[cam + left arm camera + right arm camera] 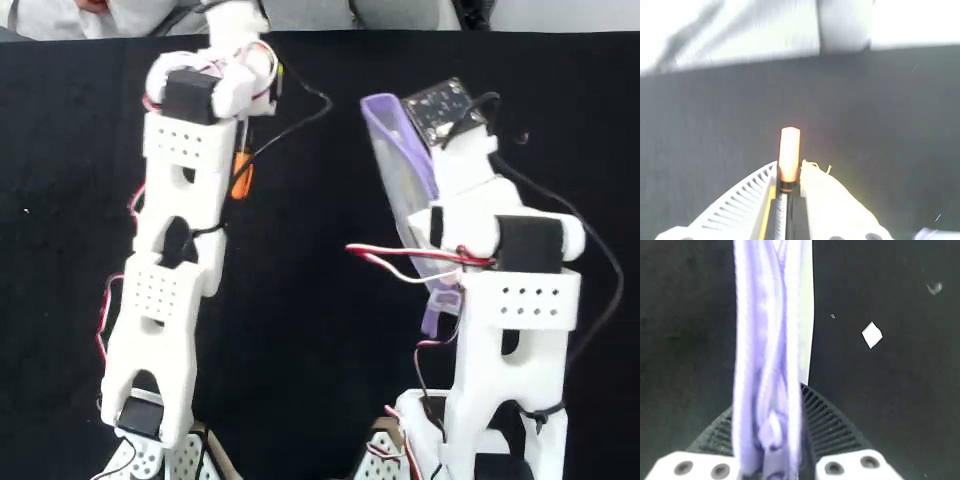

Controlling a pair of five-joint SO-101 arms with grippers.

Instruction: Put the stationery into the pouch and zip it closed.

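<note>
My left gripper (789, 172) is shut on an orange pen (789, 150), whose rounded end sticks out past the fingertips over the black table. From above, the orange pen (240, 176) shows under the left arm, at the back left of the table. My right gripper (769, 402) is shut on the lilac zipper edge of the pouch (771, 340), which runs straight out from the jaws. In the high view the pouch (398, 165) is a clear bag with purple trim, held on edge beside the right arm, its purple tail (433, 305) hanging near the arm's middle.
The table is covered in black cloth (320, 300). A small white scrap (871, 335) lies on it beside the pouch, and a smaller fleck (935, 288) farther off. White fabric (90, 15) lies along the table's far edge. Red and white cables (400, 262) hang off the right arm.
</note>
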